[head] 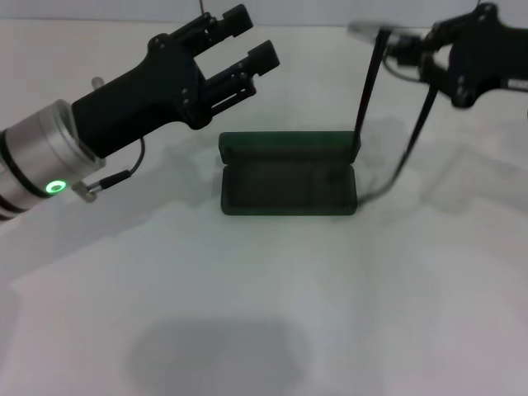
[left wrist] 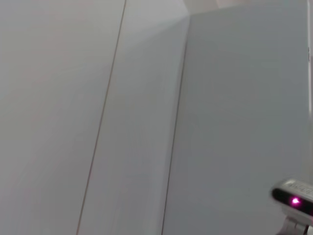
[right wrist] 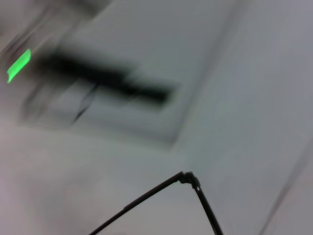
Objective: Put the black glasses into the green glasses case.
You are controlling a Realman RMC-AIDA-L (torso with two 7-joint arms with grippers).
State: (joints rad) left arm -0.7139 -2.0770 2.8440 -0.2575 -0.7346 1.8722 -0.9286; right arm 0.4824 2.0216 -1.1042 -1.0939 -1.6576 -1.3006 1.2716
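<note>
green glasses case (head: 289, 177): lies open at the centre of the white tabletop (head: 272, 313) | black glasses (head: 388, 74): in the air at 1 o'clock from the case, temple arms hanging down | right end effector (head: 425, 49): pinching the glasses front | left end effector (head: 243, 49): at 11 o'clock, fingers spread, holding nothing

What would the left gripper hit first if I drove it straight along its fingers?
Probably nothing near: the left gripper, jaws open, points up and away above the table, passing behind the green glasses case. Depth is uncertain.
</note>
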